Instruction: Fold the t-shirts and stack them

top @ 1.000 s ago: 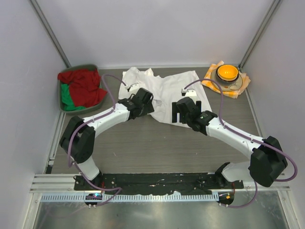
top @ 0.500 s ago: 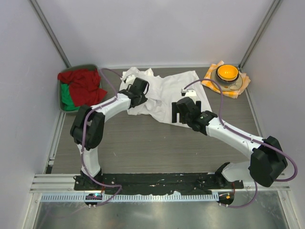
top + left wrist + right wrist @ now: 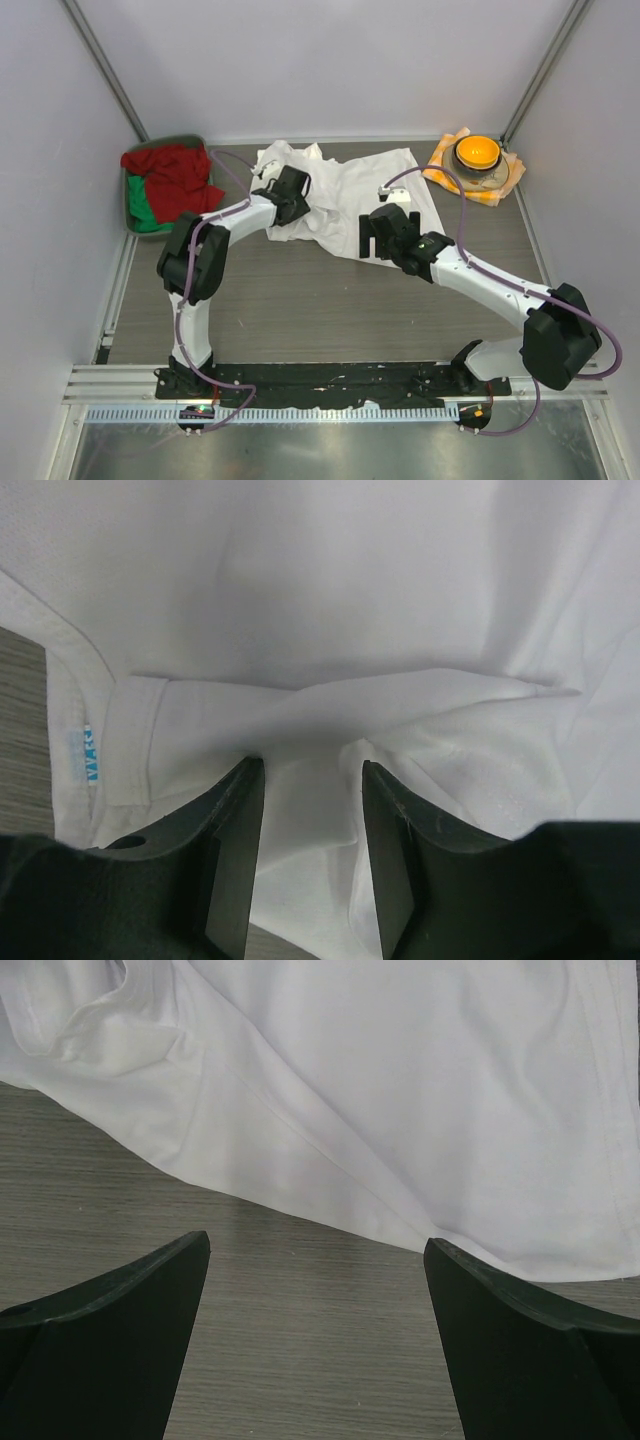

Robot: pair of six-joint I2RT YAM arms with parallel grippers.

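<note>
White t-shirt (image 3: 345, 195) lies rumpled at upper centre; my left gripper (image 3: 305, 780) is closing on a fold I should lift slowly, right gripper (image 3: 315, 1250) wide open, empty.

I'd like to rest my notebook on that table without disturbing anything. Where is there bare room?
The broad wood strip between the white t-shirt and the arm bases is bare, though both arms arch beside it. The back is crowded: a bin of red and green cloth far left, the shirt under both end effectors, left and right, and an orange bowl far right.
</note>
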